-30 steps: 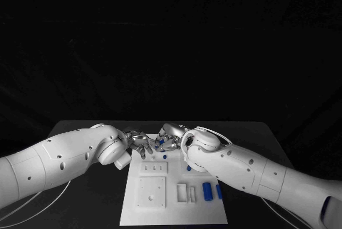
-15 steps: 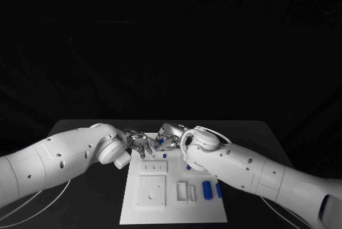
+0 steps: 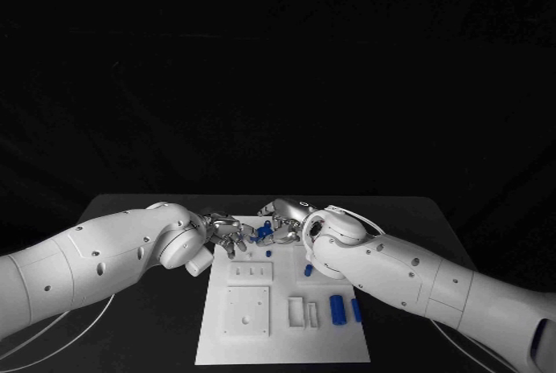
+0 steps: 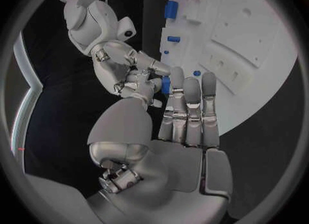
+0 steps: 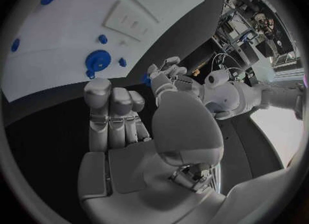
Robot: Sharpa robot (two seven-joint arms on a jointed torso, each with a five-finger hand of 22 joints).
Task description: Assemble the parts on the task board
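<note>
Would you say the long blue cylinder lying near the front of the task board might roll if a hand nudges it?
Probably: the blue cylinder looks round and lies on its side on the flat task board. It seems rigid and light.

Both white arms reach in from the lower corners of the frame and meet near the middle. The left robot hand (image 3: 227,233) and right robot hand (image 3: 282,221) are close together, fingers partly curled.

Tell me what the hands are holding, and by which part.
A blue part sits between the left hand and right hand; the left one grips it, but where cannot be told.
</note>
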